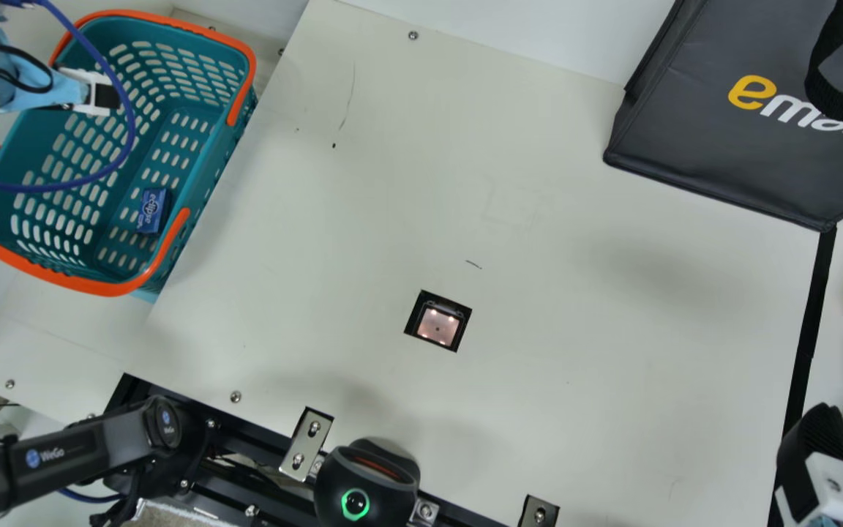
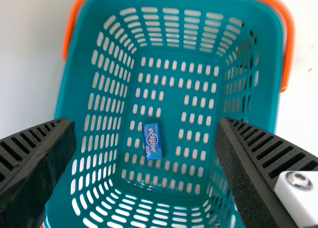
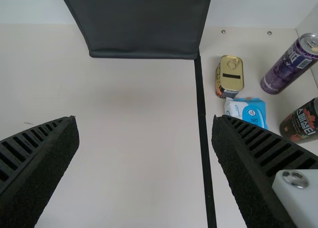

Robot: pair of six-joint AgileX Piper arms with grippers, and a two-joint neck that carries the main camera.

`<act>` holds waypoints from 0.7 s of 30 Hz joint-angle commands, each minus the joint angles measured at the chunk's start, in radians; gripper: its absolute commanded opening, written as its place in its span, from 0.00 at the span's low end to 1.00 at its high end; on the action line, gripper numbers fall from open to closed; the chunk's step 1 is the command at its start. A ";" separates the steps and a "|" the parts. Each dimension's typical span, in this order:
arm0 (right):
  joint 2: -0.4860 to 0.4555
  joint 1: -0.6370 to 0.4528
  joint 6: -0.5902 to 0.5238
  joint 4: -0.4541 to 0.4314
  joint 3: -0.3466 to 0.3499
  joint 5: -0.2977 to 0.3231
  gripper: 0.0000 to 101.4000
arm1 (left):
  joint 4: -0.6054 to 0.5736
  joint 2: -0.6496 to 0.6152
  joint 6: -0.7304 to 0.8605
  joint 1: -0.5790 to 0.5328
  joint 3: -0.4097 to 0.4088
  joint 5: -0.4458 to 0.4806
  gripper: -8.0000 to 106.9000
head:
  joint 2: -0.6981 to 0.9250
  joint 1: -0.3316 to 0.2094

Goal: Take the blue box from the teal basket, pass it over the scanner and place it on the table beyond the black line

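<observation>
While the blue box (image 2: pixel 152 140) lies in the teal basket (image 2: pixel 77 89), the left claw (image 2: pixel 146 126) gapes empty

As I see it from here, the step in hand is the pick, and the claw is parted, grasping nothing, well set for it. I'd lower it between the orange handles (image 2: pixel 289 49), minding the blue cable (image 1: pixel 131 128), which could catch. The box sits on the basket's floor, a touch askew to the fingers (image 2: pixel 47 153), so I'd turn the wrist slightly, then pinch its narrow sides without pressing into the slotted plastic.

The left wrist view gives me the box's printed face; the main view tells how near it is to the basket's table-side wall, with the scanner (image 1: pixel 437 327) farther off, set in the table (image 1: pixel 575 307). Across there, the right wrist view has the right claw (image 3: pixel 145 123), spread and empty, then the black line (image 3: pixel 203 133), and beyond that a pack of wipes (image 3: pixel 246 111), a small tin (image 3: pixel 229 76) and a purple can (image 3: pixel 289 64) to steer clear of when placing.
</observation>
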 commanded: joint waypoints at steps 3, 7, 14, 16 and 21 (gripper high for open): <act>0.000 0.000 0.000 0.000 0.000 0.000 0.94 | 0.013 0.077 0.013 -0.008 0.001 -0.024 0.85 | 0.002 -0.029; 0.000 0.000 0.000 0.000 0.000 0.000 0.94 | 0.019 0.139 0.027 -0.011 0.002 -0.054 0.85 | 0.002 -0.029; 0.000 0.000 0.000 0.000 0.000 0.000 0.94 | 0.020 0.239 0.038 -0.009 -0.004 -0.096 0.85 | 0.002 -0.029; 0.000 0.000 0.000 0.000 0.000 0.000 0.94 | 0.022 0.263 0.037 -0.009 -0.004 -0.108 0.85 | 0.002 -0.029; 0.000 0.000 0.000 0.000 0.000 0.000 0.94 | 0.028 0.320 0.020 -0.009 0.004 -0.140 0.85 | 0.002 -0.029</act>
